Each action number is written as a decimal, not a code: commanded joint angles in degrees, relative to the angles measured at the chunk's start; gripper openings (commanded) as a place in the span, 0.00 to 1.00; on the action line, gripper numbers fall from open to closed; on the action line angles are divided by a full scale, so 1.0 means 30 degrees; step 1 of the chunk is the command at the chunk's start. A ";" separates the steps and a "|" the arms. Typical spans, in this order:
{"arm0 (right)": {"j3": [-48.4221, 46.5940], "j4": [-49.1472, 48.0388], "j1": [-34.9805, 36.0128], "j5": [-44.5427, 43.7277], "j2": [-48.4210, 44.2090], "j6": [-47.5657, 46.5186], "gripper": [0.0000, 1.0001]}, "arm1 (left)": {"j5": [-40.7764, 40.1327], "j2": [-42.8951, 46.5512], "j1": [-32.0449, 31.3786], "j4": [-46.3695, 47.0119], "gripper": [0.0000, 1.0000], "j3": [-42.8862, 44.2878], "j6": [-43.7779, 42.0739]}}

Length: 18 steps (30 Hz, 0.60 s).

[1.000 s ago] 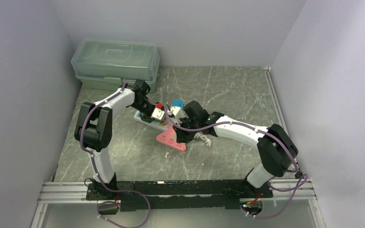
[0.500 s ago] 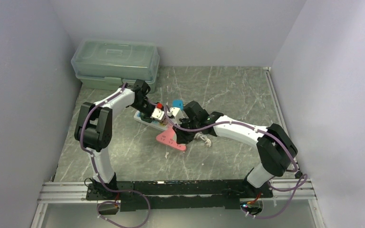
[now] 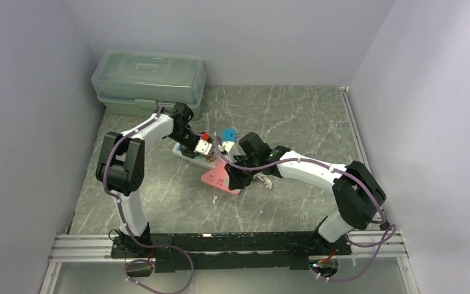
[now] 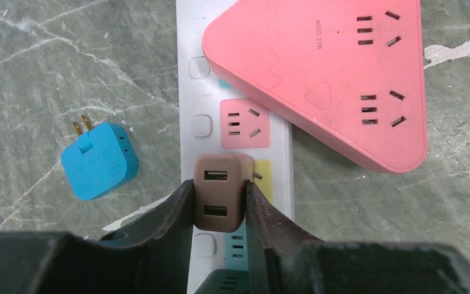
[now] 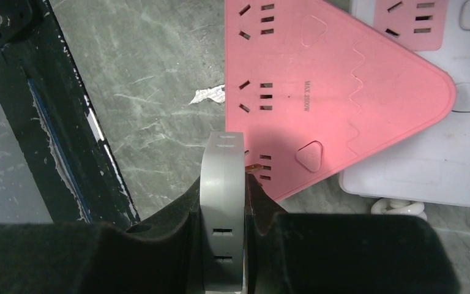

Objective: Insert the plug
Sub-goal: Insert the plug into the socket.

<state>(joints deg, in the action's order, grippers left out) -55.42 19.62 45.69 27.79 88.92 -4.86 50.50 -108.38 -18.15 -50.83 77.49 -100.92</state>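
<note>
My left gripper [image 4: 218,205] is shut on a brown USB charger plug [image 4: 219,190], held over the white power strip [image 4: 235,153] at its yellow socket; one slot shows beside it. My right gripper [image 5: 223,202] is shut on a grey adapter plug [image 5: 223,202], its brass prong close to the near corner socket of the pink triangular socket block [image 5: 324,92]. In the top view both grippers meet over the strip [image 3: 190,154] and the pink block [image 3: 219,179], the left gripper [image 3: 203,147] above the strip and the right gripper [image 3: 235,177] by the block.
A blue adapter plug [image 4: 99,160] lies on the table behind the strip; it also shows in the top view [image 3: 228,133]. A green lidded bin [image 3: 149,81] stands at the back left. A white cord [image 3: 263,179] lies beside the pink block. Walls close in on both sides.
My right gripper has shifted slightly down and toward the pink block's near corner. The left gripper has stayed over the strip.
</note>
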 commanded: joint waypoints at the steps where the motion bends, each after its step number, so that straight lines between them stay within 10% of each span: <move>1: -0.0148 -0.0671 -0.0342 0.0038 -0.0591 0.0199 0.00 | -0.0722 -0.0613 -0.0420 -0.1627 0.12 -0.0576 -0.1352; 18: -0.0638 -0.0830 -0.0704 0.1341 0.0475 0.0371 0.00 | -0.0835 -0.0676 -0.0424 -0.1621 0.11 -0.0591 -0.1440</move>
<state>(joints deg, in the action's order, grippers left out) -55.61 18.98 43.90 30.22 89.76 -4.23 50.33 -108.38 -18.15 -50.89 77.49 -101.34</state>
